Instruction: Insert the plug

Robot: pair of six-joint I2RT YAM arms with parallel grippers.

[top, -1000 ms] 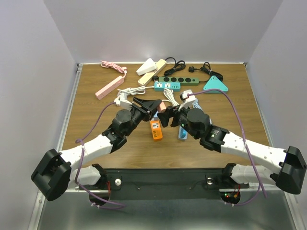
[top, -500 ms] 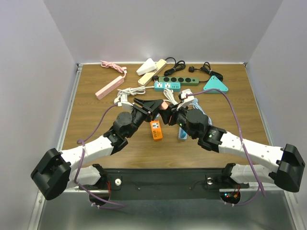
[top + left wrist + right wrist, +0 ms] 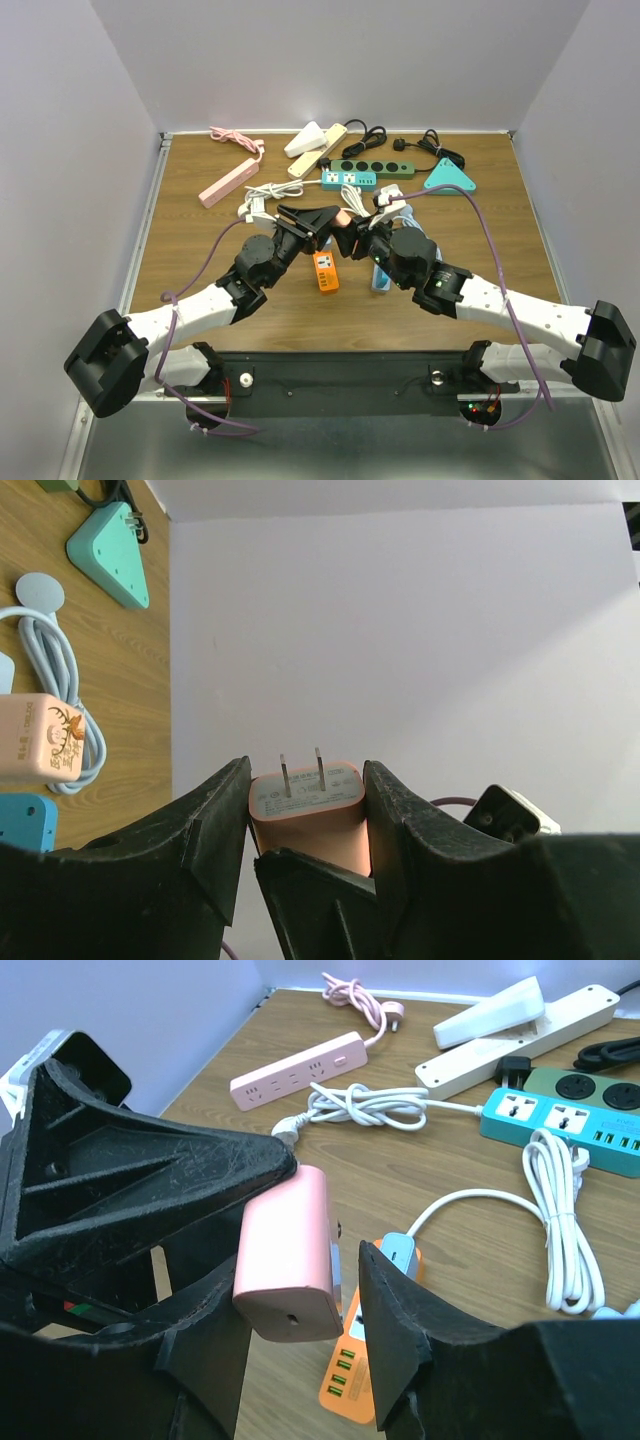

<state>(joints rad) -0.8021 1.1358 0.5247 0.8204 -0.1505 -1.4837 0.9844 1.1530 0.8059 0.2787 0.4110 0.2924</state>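
Right now I am gripping the pink plug (image 3: 305, 815) tight between the left fingers (image 3: 205, 825), its two prongs pointing out past the tips. My right fingers (image 3: 400, 1320) are standing spread on either side of that same plug, a gap showing on one side. Beneath both sets of fingers the orange power strip (image 3: 345, 1385) is lying on the tabletop (image 3: 420, 1155); beyond the tips the teal power strip (image 3: 560, 1125) is sitting farther out.
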